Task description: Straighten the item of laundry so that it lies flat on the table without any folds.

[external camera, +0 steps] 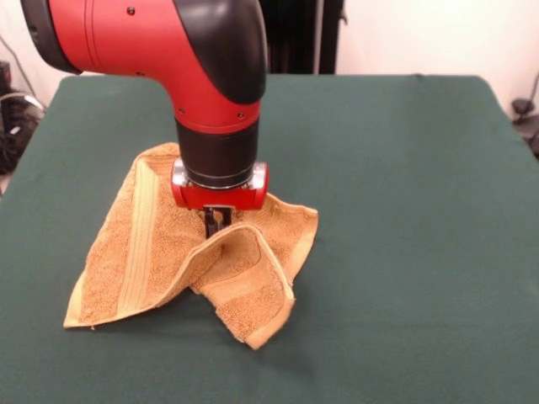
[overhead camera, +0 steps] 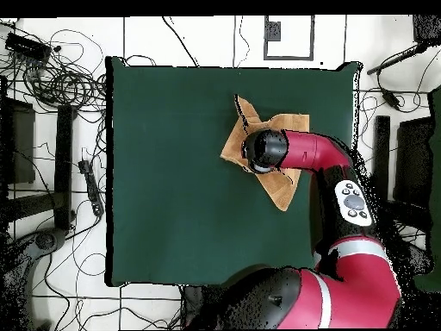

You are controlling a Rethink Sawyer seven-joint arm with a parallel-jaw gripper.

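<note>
The item of laundry (external camera: 160, 252) is a golden-orange towel, crumpled on the green table (external camera: 404, 168) left of centre. A flat woven band runs down its left part, and a folded corner points toward the front edge. A ridge of cloth rises in a tent to my gripper (external camera: 216, 221), whose black fingers are pinched shut on it. The red and black arm comes straight down over the towel's middle. Seen from overhead, the item of laundry (overhead camera: 239, 138) shows around the wrist on the table (overhead camera: 172, 172), and the gripper itself is hidden under the arm.
Green felt extends well beyond the towel on all sides, widest to the right in the front view. Cables and equipment (overhead camera: 60, 82) lie on the floor beyond the table's edges in the overhead view.
</note>
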